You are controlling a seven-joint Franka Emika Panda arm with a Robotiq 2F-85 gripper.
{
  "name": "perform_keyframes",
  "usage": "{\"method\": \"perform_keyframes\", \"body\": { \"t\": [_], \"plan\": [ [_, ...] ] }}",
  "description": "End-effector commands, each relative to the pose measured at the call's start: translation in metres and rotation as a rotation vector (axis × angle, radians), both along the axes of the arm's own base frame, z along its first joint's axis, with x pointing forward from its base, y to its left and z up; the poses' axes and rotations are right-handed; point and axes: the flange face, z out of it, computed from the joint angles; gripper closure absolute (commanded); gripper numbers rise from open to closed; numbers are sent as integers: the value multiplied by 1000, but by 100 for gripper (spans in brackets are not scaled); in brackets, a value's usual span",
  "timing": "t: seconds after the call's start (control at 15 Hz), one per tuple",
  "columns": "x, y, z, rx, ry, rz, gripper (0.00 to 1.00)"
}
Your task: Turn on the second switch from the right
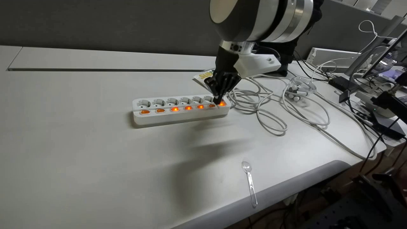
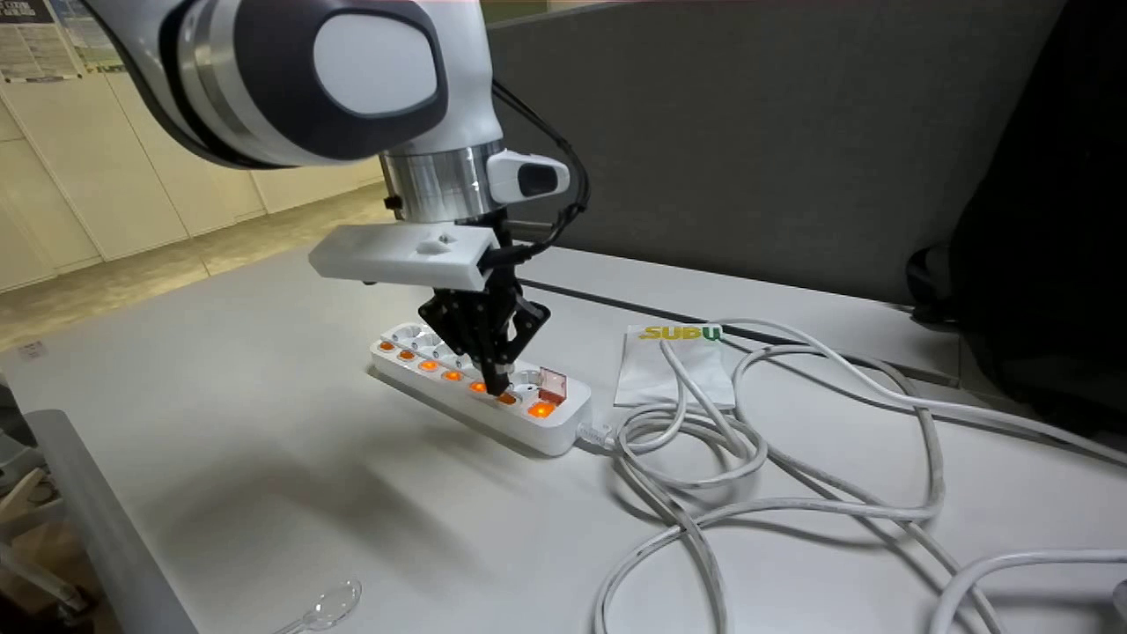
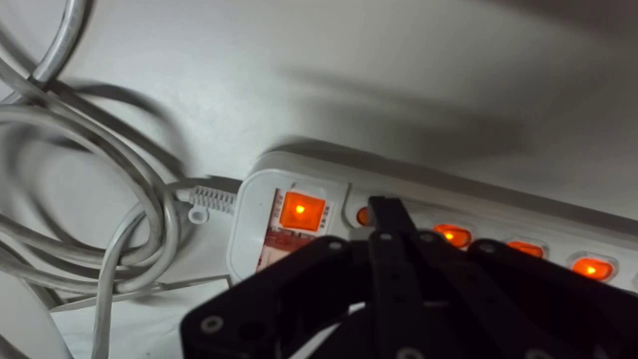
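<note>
- Toward three o'clock on the long white plastic power strip (image 1: 181, 117), in an exterior view, sits the small unlit orange switch (image 1: 212, 106), second from the right.
- Over it points the black two-fingered gripper (image 1: 217, 101), fingers (image 3: 391, 222) together, holding nothing; I cannot tell whether they touch it.
- Clear plastic spoon (image 1: 250, 183) at five o'clock from the gripper.

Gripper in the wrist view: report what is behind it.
Behind the gripper is the white power strip, an unlit orange switch peeking out. The rest of that switch is covered, as is much of the strip.
</note>
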Motion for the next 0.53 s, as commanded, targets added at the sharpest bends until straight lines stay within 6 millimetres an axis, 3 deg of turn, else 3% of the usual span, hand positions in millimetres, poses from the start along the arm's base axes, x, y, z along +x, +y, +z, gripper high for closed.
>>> {"method": "perform_keyframes", "body": {
  "t": [0.0, 0.47],
  "plan": [
    [11, 6, -4, -5, 7, -9, 100],
    [12, 11, -19, -2, 31, -6, 100]
  ]
}}
